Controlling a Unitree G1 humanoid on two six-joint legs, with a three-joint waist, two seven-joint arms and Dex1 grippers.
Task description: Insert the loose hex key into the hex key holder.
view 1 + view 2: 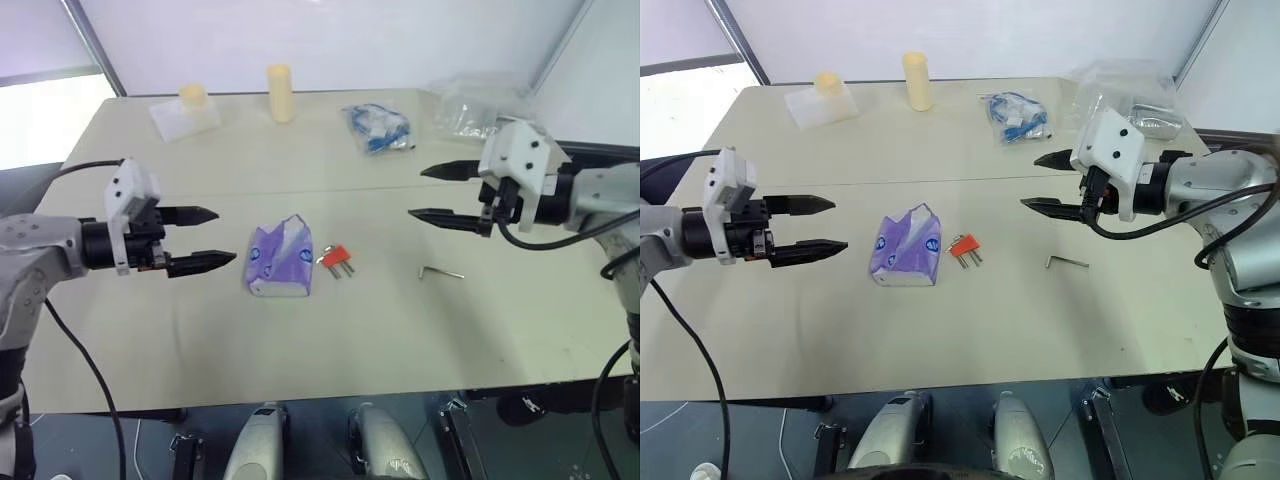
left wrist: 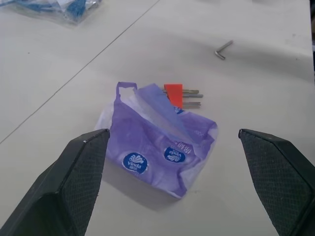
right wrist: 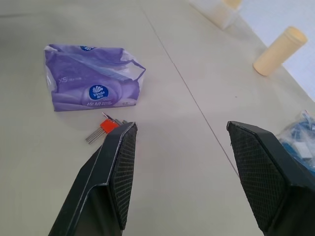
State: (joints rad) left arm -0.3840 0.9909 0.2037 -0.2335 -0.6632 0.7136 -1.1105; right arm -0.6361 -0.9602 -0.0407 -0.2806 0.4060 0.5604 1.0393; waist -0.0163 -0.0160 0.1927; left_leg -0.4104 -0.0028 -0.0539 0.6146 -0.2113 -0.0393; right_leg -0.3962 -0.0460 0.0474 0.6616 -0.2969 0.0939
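**Both arms hovering, hex key sitting loose on the counter**

So here's my view from the head cam. The loose hex key point(image 1: 440, 271) is lying flat on the counter point(image 1: 300, 340), off to the right, on its own and well apart from everything else. The hex key holder point(image 1: 337, 257) is near the middle, a little red block with silvery keys poking out toward the near-right, lying just beside the purple tissue pack point(image 1: 280, 258). Can't tell if the two are actually touching.

My left gripper point(image 1: 208, 238) is up above the counter on the left side, pointing in toward the tissue pack, fingers point(image 2: 78, 182) spread wide with nothing between them. The right gripper point(image 1: 428, 192) is up on the right, pointing inward too, fingers point(image 3: 115, 177) apart and holding nothing. It hangs above the counter beyond the loose key, not touching it.

Along the far edge I've got a pale yellow cylinder point(image 1: 280, 93), a clear box with a yellowish thing in it point(image 1: 186, 113), a bag of blue bits point(image 1: 377, 129) and a crumpled clear bag point(image 1: 472, 103).
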